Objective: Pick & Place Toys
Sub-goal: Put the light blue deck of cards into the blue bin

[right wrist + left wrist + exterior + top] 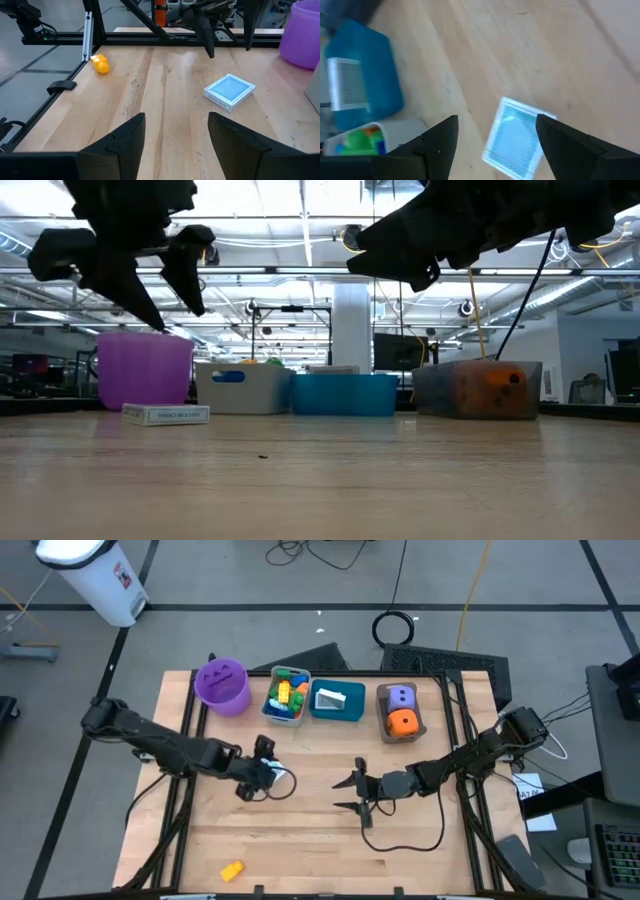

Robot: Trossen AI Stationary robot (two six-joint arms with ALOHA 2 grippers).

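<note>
Fingers of our left gripper [495, 142] stand apart and empty, hovering just above a flat blue card box [515, 137] lying on the wooden table [300, 830]. Our right gripper [352, 794] waits mid-table, likewise spread and holding nothing. Along the far edge we see a purple bucket [222, 685], a grey bin [287, 697] of bricks, a teal bin [338, 701], and a brown bin [401, 712] with both dice. One yellow brick [232, 871] sits near the front edge.
</note>
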